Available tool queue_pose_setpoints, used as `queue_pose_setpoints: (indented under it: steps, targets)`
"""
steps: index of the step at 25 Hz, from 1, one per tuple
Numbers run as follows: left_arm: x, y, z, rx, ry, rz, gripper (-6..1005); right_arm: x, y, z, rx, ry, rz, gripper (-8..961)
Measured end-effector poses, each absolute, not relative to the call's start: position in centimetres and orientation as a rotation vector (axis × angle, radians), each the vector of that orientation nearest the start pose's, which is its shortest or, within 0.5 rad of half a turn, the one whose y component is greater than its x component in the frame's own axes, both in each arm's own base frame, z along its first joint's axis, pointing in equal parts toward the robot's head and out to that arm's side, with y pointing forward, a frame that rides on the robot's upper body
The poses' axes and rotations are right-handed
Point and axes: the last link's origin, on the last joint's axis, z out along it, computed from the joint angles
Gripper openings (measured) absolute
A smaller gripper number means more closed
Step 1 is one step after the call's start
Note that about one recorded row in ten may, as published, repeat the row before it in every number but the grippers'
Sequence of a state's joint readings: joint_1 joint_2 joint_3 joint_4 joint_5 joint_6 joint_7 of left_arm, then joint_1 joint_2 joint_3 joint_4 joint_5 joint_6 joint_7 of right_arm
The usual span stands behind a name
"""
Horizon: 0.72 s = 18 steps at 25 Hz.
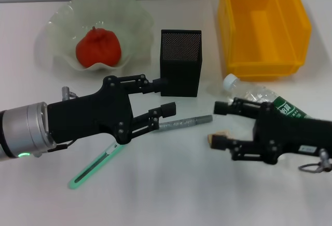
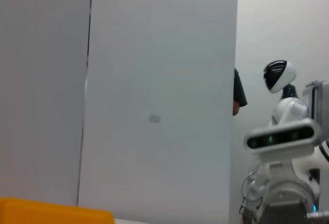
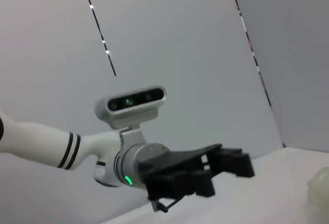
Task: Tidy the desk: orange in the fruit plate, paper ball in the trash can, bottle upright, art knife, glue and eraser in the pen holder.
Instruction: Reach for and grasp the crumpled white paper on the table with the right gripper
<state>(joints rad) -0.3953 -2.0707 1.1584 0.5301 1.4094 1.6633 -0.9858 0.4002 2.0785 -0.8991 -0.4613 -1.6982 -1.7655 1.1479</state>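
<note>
We are reaching with the left gripper (image 1: pixel 165 95), its fingers apart, just in front of the pen holder (image 1: pixel 180 62); one art knife (image 1: pixel 184 123) and one grey stick (image 1: pixel 94 165) are lying below it, so we judge pen-holder items are not yet in hand. One orange (image 1: pixel 98 47) is already sitting in the fruit plate (image 1: pixel 62 24), left of the holder. Right of the holder, the right gripper (image 1: pixel 220 125) is spread apart beside one eraser (image 1: pixel 218 137), over one lying bottle (image 1: pixel 254 94), before one yellow bin (image 1: pixel 264 24). Next we are needing to descend and close.

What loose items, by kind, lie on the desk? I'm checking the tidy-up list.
Orange, in the fruit plate: 1
Bottle, lying down: 1
Grey stick-shaped item: 1
Green stick-shaped item: 1
Small tan block: 1
Total: 5
</note>
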Motion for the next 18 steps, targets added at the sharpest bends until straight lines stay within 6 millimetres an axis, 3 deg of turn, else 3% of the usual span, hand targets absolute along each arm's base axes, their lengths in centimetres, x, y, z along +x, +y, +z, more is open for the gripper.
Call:
queue_pose_setpoints:
  steps: [2,3,4,5,8,9,10,14,18]
  targets:
    - [-23.5,27.8,-3.0,-2.71,-0.208,-1.147,463,25.5,26.4,-0.5,-2.808,0.556,1.111,797]
    - [-23.5,27.8,-3.0,-2.71,-0.208,-1.147,463,25.5,26.4,-0.5,-2.808,0.556,1.111,797]
    - [-23.6,27.8,-3.0,-2.711,-0.21,-1.144,462,24.9,26.8,1.4,-2.833,0.571,1.074,797]
    - [-23.7,27.7,-3.1,-2.711,-0.215,-1.143,462,24.9,26.8,1.4,-2.833,0.571,1.074,797]
    - [-23.8,27.7,-3.1,-2.709,-0.219,-1.141,462,23.6,27.4,5.2,-2.858,0.618,0.986,797]
    - [-23.9,27.6,-3.2,-2.708,-0.222,-1.139,462,22.7,27.8,7.8,-2.844,0.654,0.925,797]
    - [-23.9,27.6,-3.2,-2.708,-0.222,-1.139,462,22.7,27.8,7.8,-2.844,0.654,0.925,796]
    - [-24.5,27.2,-3.3,-2.698,-0.234,-1.126,462,20.6,29.0,11.7,-2.841,0.753,0.8,796]
    - [-24.6,27.1,-3.3,-2.695,-0.243,-1.124,462,19.9,29.6,12.3,-2.855,0.791,0.734,796]
